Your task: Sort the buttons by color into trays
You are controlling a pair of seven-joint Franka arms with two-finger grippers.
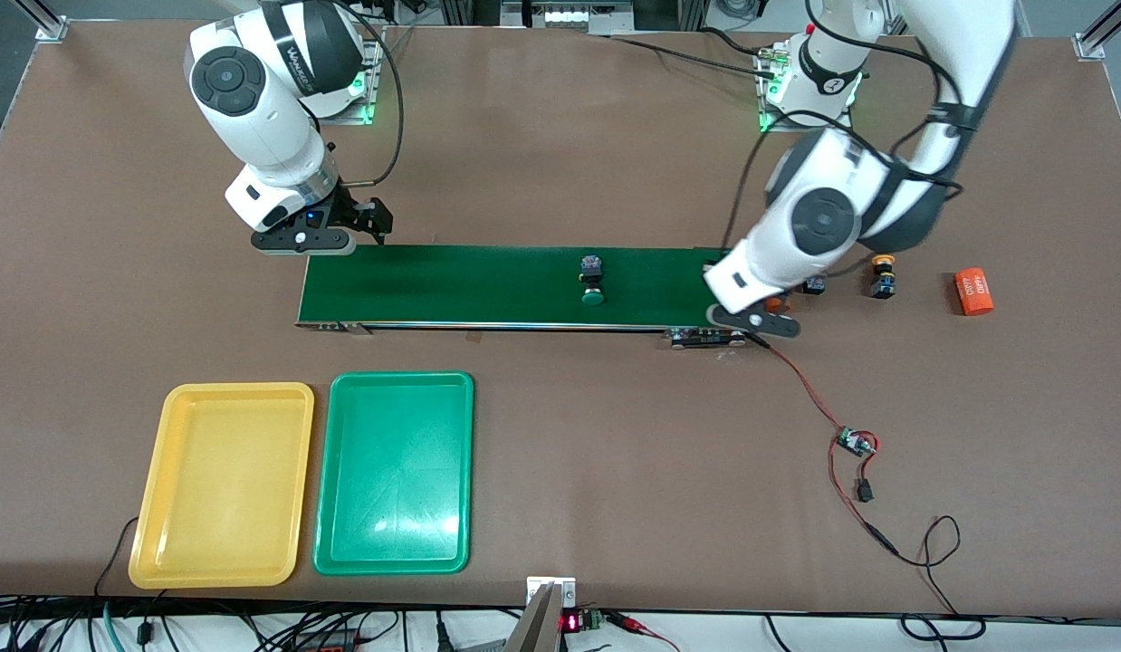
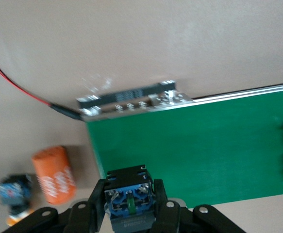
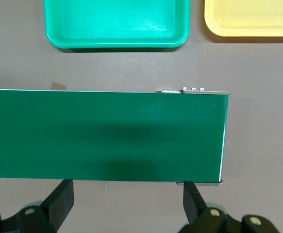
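My left gripper (image 2: 129, 194) is shut on a button (image 2: 128, 180) with a black body and a blue underside. Its cap is hidden. It hangs over the conveyor belt's (image 1: 488, 285) end toward the left arm (image 1: 751, 315). A green-capped button (image 1: 593, 281) lies on its side on the belt. On the table off that end stand a yellow-capped button (image 1: 882, 276) and another button (image 1: 812, 287), half hidden by the arm. The yellow tray (image 1: 239, 389) and the green tray (image 1: 402, 378) lie nearer the front camera. My right gripper (image 1: 361, 224) hangs open and holds nothing at the belt's other end (image 3: 126, 194).
One orange cylinder (image 1: 974, 292) lies beside the yellow-capped button, and a second orange cylinder (image 2: 54, 174) lies under my left hand. A red and black wire with a small circuit board (image 1: 855, 444) runs from the belt's motor end toward the front camera.
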